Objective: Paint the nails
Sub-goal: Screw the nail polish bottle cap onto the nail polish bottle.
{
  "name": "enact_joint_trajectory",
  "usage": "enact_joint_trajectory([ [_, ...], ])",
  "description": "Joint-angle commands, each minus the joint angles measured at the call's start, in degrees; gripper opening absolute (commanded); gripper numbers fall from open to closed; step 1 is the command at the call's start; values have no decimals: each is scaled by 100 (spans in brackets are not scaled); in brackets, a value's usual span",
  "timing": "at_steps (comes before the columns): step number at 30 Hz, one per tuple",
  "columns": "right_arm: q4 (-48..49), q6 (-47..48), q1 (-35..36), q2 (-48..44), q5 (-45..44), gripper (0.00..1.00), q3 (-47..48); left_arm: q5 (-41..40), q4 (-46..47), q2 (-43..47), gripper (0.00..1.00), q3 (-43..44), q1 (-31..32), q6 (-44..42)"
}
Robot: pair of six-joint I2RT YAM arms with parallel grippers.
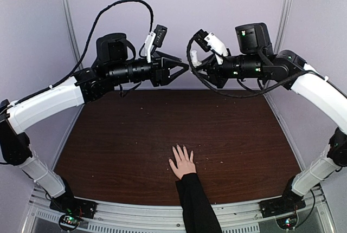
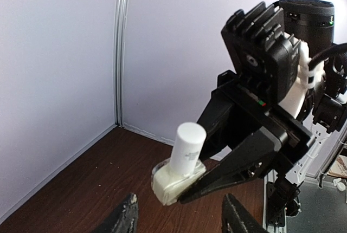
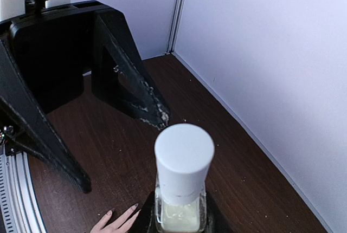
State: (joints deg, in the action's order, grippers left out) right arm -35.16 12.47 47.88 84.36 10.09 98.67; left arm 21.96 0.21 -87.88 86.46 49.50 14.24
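Note:
High above the table my right gripper [image 1: 196,61] is shut on a small clear bottle [image 3: 183,189] of pale liquid, its white cap [image 3: 184,157] pointing up. In the left wrist view the bottle [image 2: 181,162] sits just ahead of my left gripper [image 2: 181,223], whose fingertips [image 2: 126,217] stand apart with nothing between them. From above, the left gripper [image 1: 181,70] faces the bottle [image 1: 193,58], tips close to the cap. A light-skinned hand [image 1: 182,162] with a black sleeve [image 1: 196,203] lies flat near the table's front edge, fingers spread. Its nails [image 3: 110,212] show in the right wrist view.
The dark wooden table [image 1: 135,130] is walled by pale panels at the back and both sides. Both arm bases stand on the metal rail [image 1: 135,208] at the near edge. A black cable [image 1: 124,5] loops above the left arm.

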Motion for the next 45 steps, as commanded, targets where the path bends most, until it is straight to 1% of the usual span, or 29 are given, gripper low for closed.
enact_joint_trajectory([
  [1, 162, -260, 62, 177, -321, 0, 0, -436, 461, -183, 54, 214, 144, 45],
  [8, 152, -392, 112, 295, -440, 0, 38, -782, 458, -282, 50, 354, 227, 2],
  [14, 145, -394, 156, 327, -467, 0, 47, -913, 479, -348, 45, 384, 227, 22],
  [21, 106, -370, 195, 335, -494, 0, 51, -1030, 467, -402, 42, 440, 227, 19],
  [25, 89, -351, 221, 359, -480, 0, 83, -991, 413, -441, 36, 491, 227, 9],
  [27, 70, -340, 231, 370, -487, 0, 115, -976, 416, -448, 29, 479, 227, -3],
  [31, 45, -312, 240, 377, -478, 0, 134, -891, 423, -450, 11, 469, 227, -28],
  [34, 19, -290, 238, 380, -450, 0, 156, -816, 387, -450, 4, 459, 227, -46],
  [38, 33, -182, 240, 330, -305, 0, 198, -608, 279, -464, 2, 456, 227, -55],
  [45, -35, 107, 231, 252, 239, 0, 368, -142, 6, -502, 1, 467, 227, -114],
])
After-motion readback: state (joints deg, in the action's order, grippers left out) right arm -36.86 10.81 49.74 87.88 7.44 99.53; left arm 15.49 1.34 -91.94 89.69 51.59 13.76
